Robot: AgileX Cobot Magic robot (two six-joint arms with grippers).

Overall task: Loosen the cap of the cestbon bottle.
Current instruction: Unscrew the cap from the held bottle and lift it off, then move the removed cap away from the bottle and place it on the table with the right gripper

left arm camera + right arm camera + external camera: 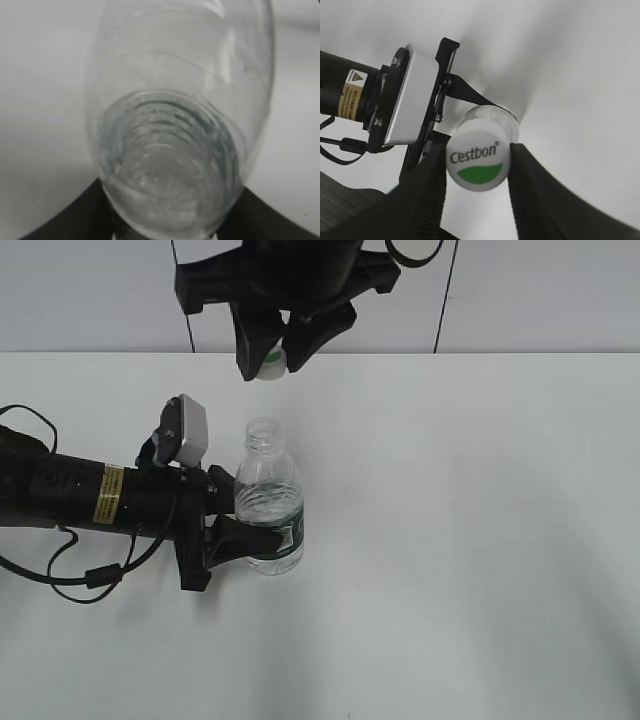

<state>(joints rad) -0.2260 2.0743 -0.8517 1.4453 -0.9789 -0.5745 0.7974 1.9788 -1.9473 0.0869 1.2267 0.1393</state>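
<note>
My left wrist view cuts off the clear ribbed plastic bottle (180, 125) top and bottom, blurred throughout. In the exterior view, black fingers (250, 350) hide most of the white cap (270, 366).

Apart from the job itself, all you have under the work is a plain white tabletop (470, 540), matte and unmarked, with only soft grey shadows lying across it toward the near edge. Along its far edge you see a pale wall (90, 290) rising straight up, split by two thin dark vertical seams (445, 295), one toward the far-left and one toward the far-right. In the right wrist view, a dark ribbed surface (340, 200) shows past the tabletop's edge at lower left.
</note>
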